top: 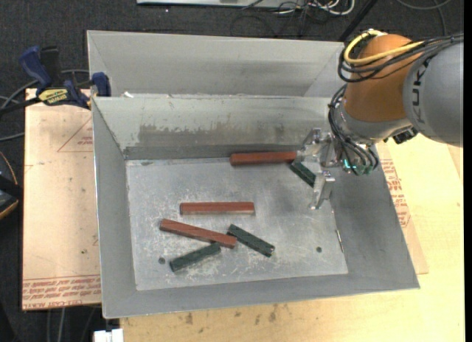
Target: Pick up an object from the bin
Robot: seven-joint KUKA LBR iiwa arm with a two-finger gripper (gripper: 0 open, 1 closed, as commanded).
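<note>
In the camera view we see the gripper [320, 175] down inside the grey metal bin [110, 208]. It hangs under the arm's round orange cover [376, 82]. We cannot tell if the gripper is open or closed. We also cannot tell if it holds anything.

Our marker is the long red-brown bar [264, 158]. It lies flat at the foot of the bin's back wall and runs from left to right. We cannot tell what the bars are made of.

Right at the marker's right end lies a short dark green bar [302, 172]. The gripper is just beside it, on its right, and hides part of it. We cannot tell if the two touch. This green bar is tilted. Its long side runs from up-left, by the marker's end, to down-right, towards the gripper.

Below the marker, and a bit to the left, lies a second red-brown bar [217, 208]. It runs left to right, the same way as the marker.

Further below the marker lies a slanted red-brown bar [198, 233], with its left end higher than its right end. At its right end is a slanted dark green bar [251, 239], which runs down to the right. Just below it is a low dark green bar [195, 257], the one farthest from the marker, with its right end higher.

We count three red-brown bars and three dark green bars, six bars in all.
</note>
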